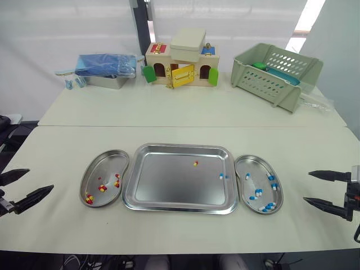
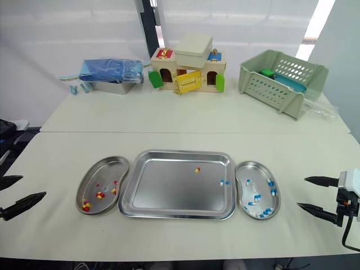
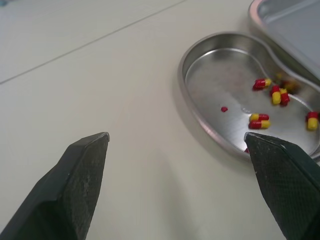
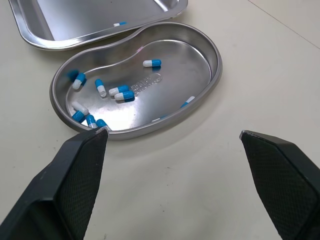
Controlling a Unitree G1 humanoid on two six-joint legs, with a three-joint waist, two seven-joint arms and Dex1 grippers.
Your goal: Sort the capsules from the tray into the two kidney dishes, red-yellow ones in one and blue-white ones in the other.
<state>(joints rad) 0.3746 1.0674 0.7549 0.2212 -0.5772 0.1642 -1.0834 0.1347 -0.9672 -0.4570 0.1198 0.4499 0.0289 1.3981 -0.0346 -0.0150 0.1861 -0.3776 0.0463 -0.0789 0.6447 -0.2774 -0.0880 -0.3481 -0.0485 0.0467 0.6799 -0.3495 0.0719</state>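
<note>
A steel tray (image 1: 169, 194) lies in the middle of the table with one red-yellow capsule (image 1: 196, 163) and one blue-white capsule (image 1: 223, 176) in it. The left kidney dish (image 1: 93, 169) holds several red-yellow capsules (image 3: 260, 120). The right kidney dish (image 1: 275, 185) holds several blue-white capsules (image 4: 121, 92). My left gripper (image 1: 27, 185) hangs open to the left of the left dish, with nothing between its fingers. My right gripper (image 1: 311, 188) is open to the right of the right dish, also holding nothing.
Along the far side of the table stand a blue-covered metal box (image 1: 106, 70), a wooden toy house (image 1: 181, 64) and a green plastic basket (image 1: 275, 73). A seam (image 1: 185, 126) crosses the table between them and the tray.
</note>
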